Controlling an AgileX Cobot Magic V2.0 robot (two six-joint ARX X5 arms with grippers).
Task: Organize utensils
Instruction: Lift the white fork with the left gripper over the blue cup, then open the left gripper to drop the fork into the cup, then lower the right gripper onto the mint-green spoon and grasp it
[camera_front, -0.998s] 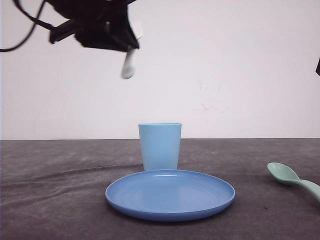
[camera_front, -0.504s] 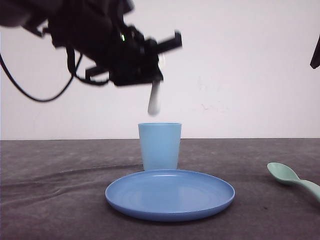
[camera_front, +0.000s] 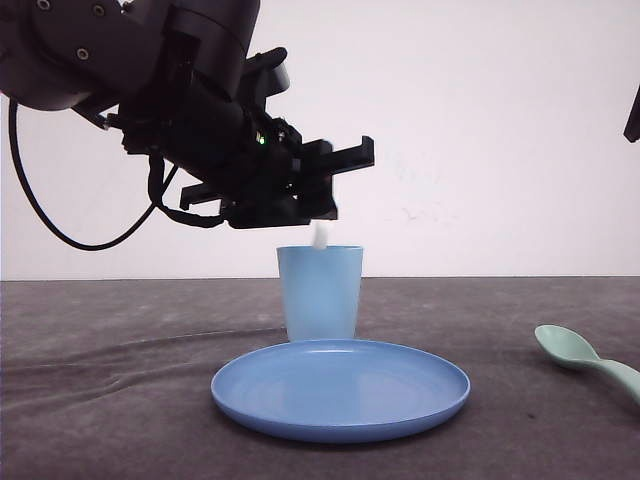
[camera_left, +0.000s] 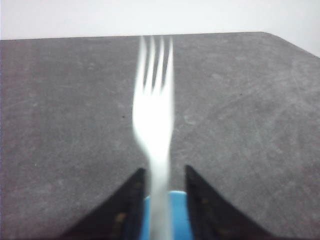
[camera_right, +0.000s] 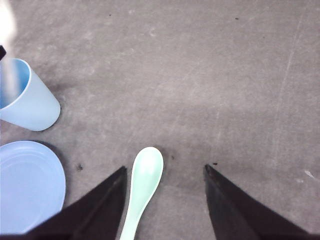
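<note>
The white fork (camera_left: 153, 120) sits between the two dark fingers of the left gripper (camera_left: 161, 175), its handle running down between them and its four tines pointing away from the wrist – the gripper is clamped on the handle. In the front view the left gripper (camera_front: 318, 205) hangs directly over the light blue cup (camera_front: 320, 293), and a short white stub of the fork (camera_front: 320, 236) pokes out beneath it, its end level with the cup's rim. The wrist camera shows the blue of the cup (camera_left: 157, 217) just under the fingers, with the fork's handle crossing it. The fork is blurred there.

The left arm (camera_front: 130, 70) reaches in from the upper left, bulky and black, sloping down toward the cup with its wrist tilted so the fingers aim rightward and down. A black cable (camera_front: 60, 225) loops below it.

The pale green spoon (camera_right: 142, 192) lies flat on the dark table (camera_right: 200, 75) between the spread fingers of the right gripper (camera_right: 165, 200), bowl pointing away from the wrist – the jaws stand apart and touch nothing. In the front view the spoon (camera_front: 585, 360) lies at the right edge, well apart from the blue plate (camera_front: 340, 388), which sits just in front of the cup
</note>
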